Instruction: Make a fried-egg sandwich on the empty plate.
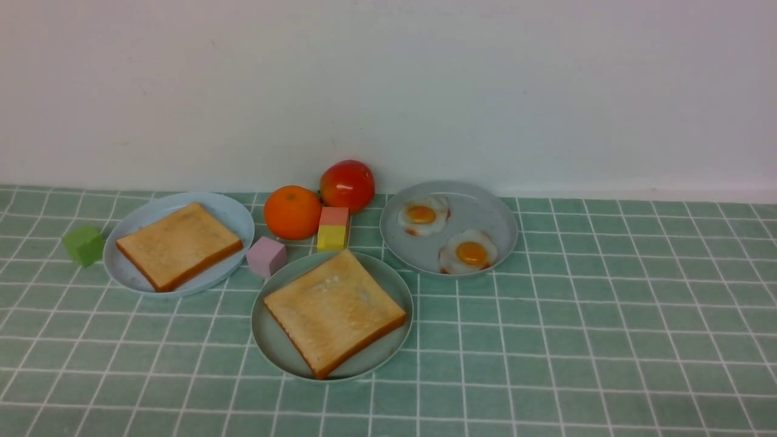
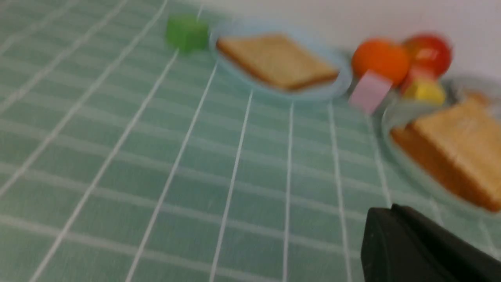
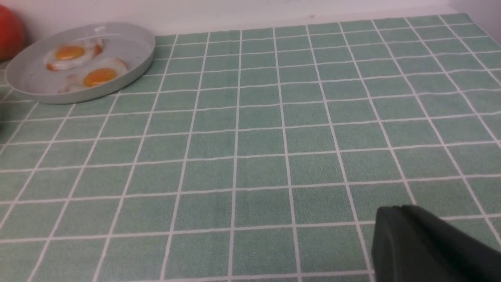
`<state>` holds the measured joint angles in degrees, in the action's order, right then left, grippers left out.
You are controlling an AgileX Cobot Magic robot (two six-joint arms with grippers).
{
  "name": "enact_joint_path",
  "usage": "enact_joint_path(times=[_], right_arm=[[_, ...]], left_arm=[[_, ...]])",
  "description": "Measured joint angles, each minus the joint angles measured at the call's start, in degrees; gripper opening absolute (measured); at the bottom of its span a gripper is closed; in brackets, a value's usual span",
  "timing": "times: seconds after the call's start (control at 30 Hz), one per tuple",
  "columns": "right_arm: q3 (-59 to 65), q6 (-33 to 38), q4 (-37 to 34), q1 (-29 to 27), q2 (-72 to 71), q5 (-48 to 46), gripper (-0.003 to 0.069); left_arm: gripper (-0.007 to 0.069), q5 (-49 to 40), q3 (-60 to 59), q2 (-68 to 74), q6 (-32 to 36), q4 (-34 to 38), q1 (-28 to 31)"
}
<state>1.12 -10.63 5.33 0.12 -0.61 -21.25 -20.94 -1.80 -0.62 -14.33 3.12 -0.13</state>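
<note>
Neither arm shows in the front view. Each wrist view catches only a dark piece of its own gripper at the corner: the left gripper hangs low over bare tablecloth short of the plates, and the right gripper hangs over the wide bare stretch of cloth on the right side. Both sets of jaws are pressed together and carry nothing.

The mint-green plate sits nearest the robot, at the middle, with one slice of toast lying flat on it, corners close to the rim. The second slice of toast lies on the light blue plate, further back on the left. Two fried eggs lie on the grey plate, back and right of the mint-green one, their rims near each other.

Between the plates crowd a pink cube, a pink-and-yellow block, an orange and a tomato close to the wall. A green cube stands just left of the blue plate. The front and right of the table lie open.
</note>
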Motion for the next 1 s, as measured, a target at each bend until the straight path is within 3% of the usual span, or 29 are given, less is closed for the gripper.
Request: enact_joint_path(times=[1.0], right_arm=[[0.0, 0.0, 0.0, 0.0, 0.0, 0.0, 0.0048]], left_arm=[[-0.0013, -0.2, 0.0, 0.0, 0.0, 0.1, 0.0]])
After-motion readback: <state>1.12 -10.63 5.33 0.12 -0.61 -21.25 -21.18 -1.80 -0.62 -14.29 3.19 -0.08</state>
